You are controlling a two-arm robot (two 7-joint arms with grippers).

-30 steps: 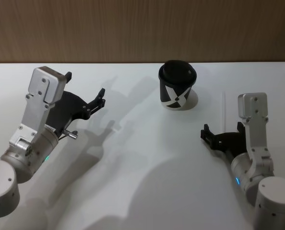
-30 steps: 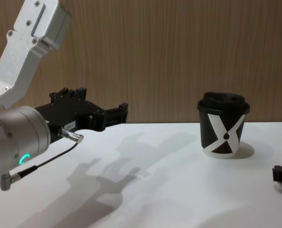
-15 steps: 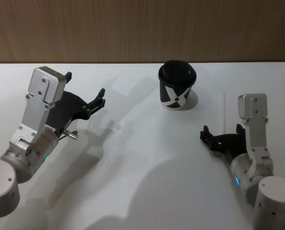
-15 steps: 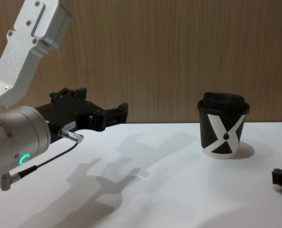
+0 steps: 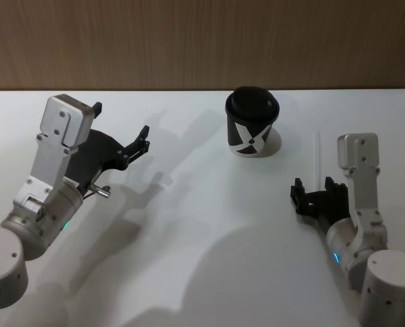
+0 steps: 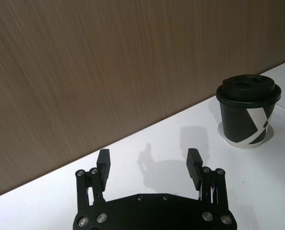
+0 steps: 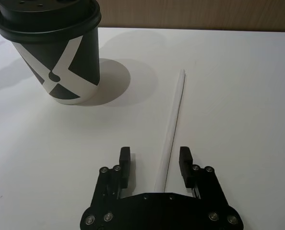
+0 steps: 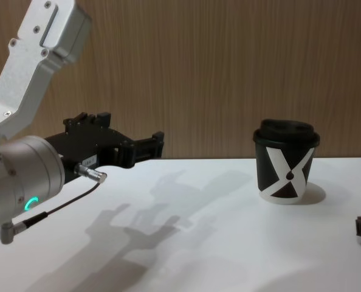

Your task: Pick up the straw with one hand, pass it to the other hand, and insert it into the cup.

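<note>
The straw (image 5: 316, 158) lies flat on the white table, right of the cup (image 5: 251, 130), a black cup with a white X pattern and a black domed lid. My right gripper (image 5: 313, 196) is open at the straw's near end. In the right wrist view the straw (image 7: 172, 122) runs between the open fingers of the right gripper (image 7: 154, 160), nearer one finger and touching neither. The cup (image 7: 53, 52) stands off to one side ahead. My left gripper (image 5: 121, 122) hovers open and empty at the left, pointing toward the wall left of the cup.
A wooden wall (image 5: 189, 41) runs along the table's far edge just behind the cup. The white table (image 5: 202, 225) stretches bare between the two arms. In the chest view the left gripper (image 8: 132, 143) hangs well above the tabletop, left of the cup (image 8: 285, 161).
My right gripper has partly closed, and its fingers now stand on either side of the straw's near end. The left arm, cup and straw have not moved.
</note>
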